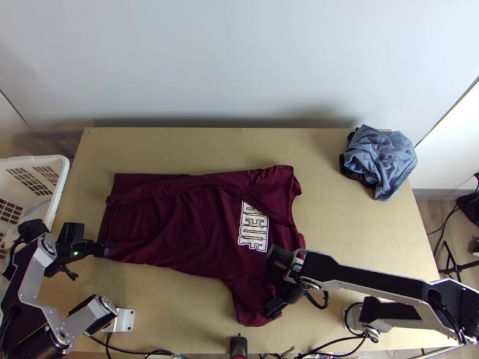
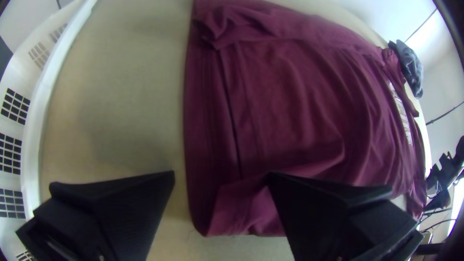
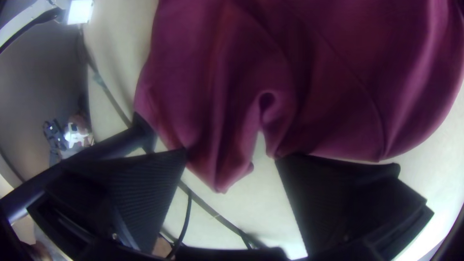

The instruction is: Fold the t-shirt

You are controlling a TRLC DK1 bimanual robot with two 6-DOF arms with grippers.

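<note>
The left claw gapes at the hem of the shirt, near the left edge of the table; the right claw gapes by the near sleeve, toward the near edge. The shirt lies mostly spread, far side apparently folded in; near side and final folds remain.

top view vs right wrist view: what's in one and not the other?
Top view: grey-blue cloth bundle, white basket, the maroon t-shirt's lettering, and the left gripper at a corner of the hem.
Right wrist view: ribbed faces of the right gripper's fingers, standing apart, with a pointed fold of maroon fabric between them.
Both: the t-shirt, part of the table and the right gripper.
</note>
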